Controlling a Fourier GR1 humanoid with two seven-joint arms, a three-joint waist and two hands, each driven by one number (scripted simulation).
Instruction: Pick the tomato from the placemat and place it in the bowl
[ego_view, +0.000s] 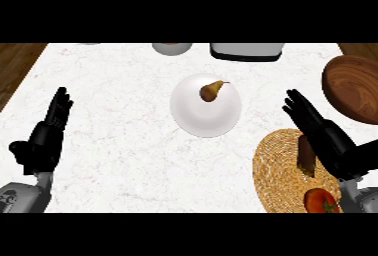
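A red tomato (322, 200) lies on the woven straw placemat (277, 165) at the lower right, beside a brown oblong item (306, 156) on the same mat. The brown wooden bowl (353, 87) sits at the right edge, beyond the mat. My right hand (322, 131) is open, fingers straight, hovering over the mat's upper part, above and slightly beyond the tomato, and it covers part of the brown item. My left hand (46, 134) rests open at the left edge, fingers up.
A white plate (207, 112) with a brown pear (212, 90) sits mid-counter. At the back edge stand a grey round object (171, 48) and a grey tray-like box (246, 51). Wooden floor shows past the counter's left and right corners.
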